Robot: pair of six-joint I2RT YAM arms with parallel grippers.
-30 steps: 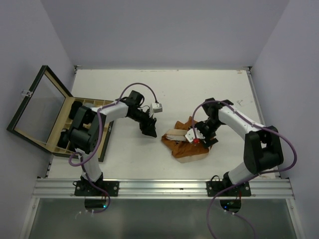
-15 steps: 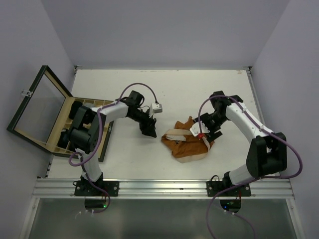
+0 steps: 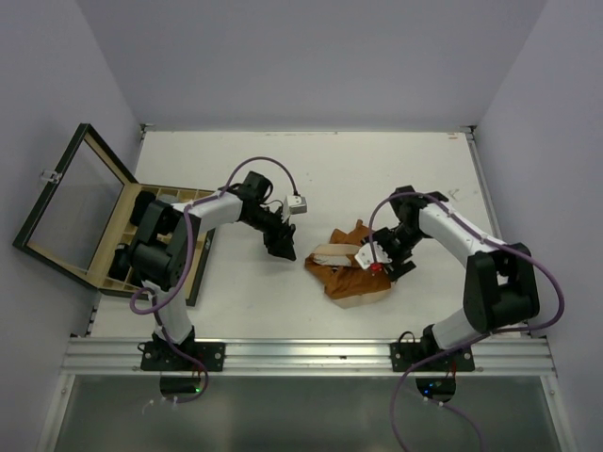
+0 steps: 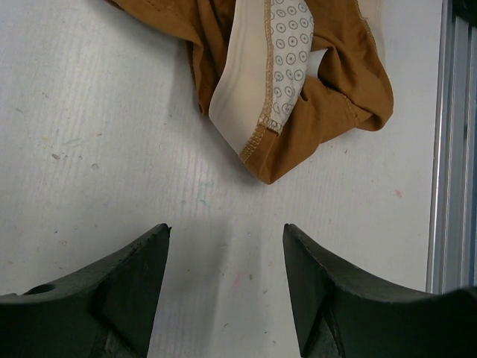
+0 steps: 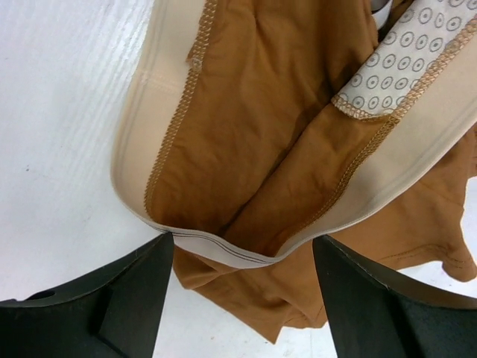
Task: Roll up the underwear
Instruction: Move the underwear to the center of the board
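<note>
Right hand [image 3: 377, 261], fingers apart, hangs over underwear [image 3: 345, 282]; left hand [image 3: 283, 249], likewise apart, lies between it and box [image 3: 201, 268].

Soft cloth underwear [image 5: 283, 112], matt table [image 4: 89, 149]

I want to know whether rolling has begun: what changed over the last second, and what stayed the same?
The right arm drew back toward the far side of the table, then came forward again; the right gripper is back over the crumpled orange-brown cloth underwear with a cream waistband, jaws open, gripping nothing. The underwear's right edge has drawn in to the left. Unchanged: the open left gripper hovering beside it.
</note>
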